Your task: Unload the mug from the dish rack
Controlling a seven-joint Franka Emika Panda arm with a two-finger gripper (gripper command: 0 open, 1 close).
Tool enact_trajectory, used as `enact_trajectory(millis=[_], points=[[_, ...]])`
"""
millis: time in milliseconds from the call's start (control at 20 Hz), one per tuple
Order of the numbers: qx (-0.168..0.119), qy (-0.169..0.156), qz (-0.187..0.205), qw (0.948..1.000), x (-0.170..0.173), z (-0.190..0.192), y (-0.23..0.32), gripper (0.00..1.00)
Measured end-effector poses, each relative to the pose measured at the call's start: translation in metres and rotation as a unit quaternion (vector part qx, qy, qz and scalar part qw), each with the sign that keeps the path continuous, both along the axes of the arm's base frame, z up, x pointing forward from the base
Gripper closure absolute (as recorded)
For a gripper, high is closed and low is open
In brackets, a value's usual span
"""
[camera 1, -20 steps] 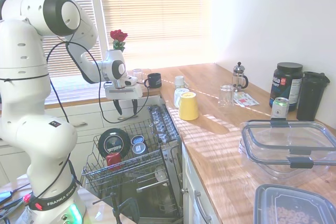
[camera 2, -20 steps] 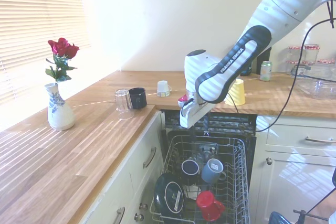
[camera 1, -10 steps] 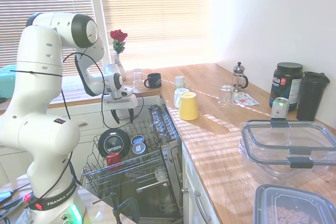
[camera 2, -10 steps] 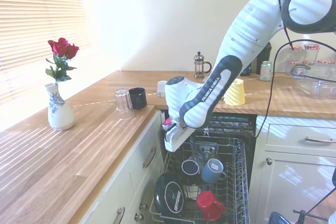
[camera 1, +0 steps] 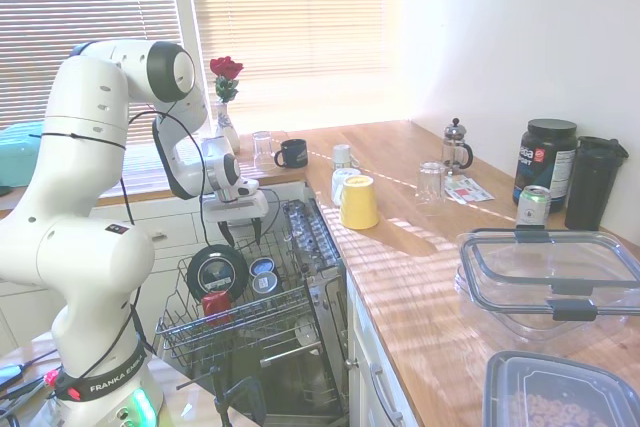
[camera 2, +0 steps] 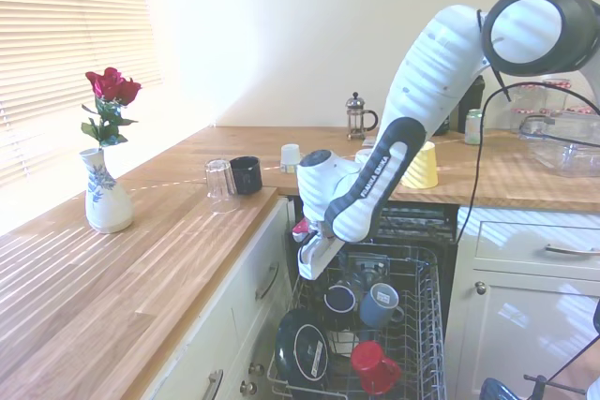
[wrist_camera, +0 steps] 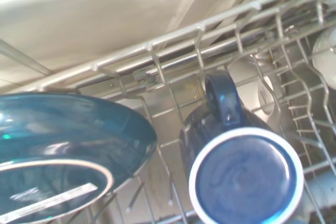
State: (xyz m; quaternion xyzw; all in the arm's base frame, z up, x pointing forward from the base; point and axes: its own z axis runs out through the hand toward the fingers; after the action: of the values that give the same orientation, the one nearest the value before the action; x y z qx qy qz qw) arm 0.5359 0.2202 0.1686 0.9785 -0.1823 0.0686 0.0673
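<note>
The mug (camera 2: pixel 338 298) is small and dark navy and sits in the dish rack (camera 2: pixel 432 323) beside a grey mug (camera 2: pixel 380 305). In the first exterior view the mug (camera 1: pixel 262 268) lies just right of a dark plate. The wrist view shows the mug (wrist_camera: pixel 244 179) from close by, a pale ring around its round dark face and its handle (wrist_camera: pixel 223 98) pointing at the rack's wires (wrist_camera: pixel 173 51). My gripper (camera 1: pixel 240 236) hangs open a little above the mug, at the rack's back end, with nothing between its fingers. In the second exterior view the gripper (camera 2: pixel 337 274) is mostly hidden behind the wrist.
The rack also holds a dark round plate (camera 1: pixel 217 269) and a red cup (camera 2: pixel 373 365). On the counter stand a yellow cup (camera 1: pixel 358 202), a black mug (camera 1: pixel 293 153), a glass (camera 1: pixel 262 145) and a vase with a rose (camera 2: pixel 105 199).
The arm has folded and brought the gripper down from counter height to just over the rack's back end. The fingers have stayed open. Nothing in the rack has moved.
</note>
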Motion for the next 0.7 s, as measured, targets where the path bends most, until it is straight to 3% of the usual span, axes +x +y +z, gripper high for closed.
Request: enact_trajectory(millis=[700], points=[[-0.016, -0.006, 0.033, 0.9993, 0.030, -0.055, 0.011, 0.00]])
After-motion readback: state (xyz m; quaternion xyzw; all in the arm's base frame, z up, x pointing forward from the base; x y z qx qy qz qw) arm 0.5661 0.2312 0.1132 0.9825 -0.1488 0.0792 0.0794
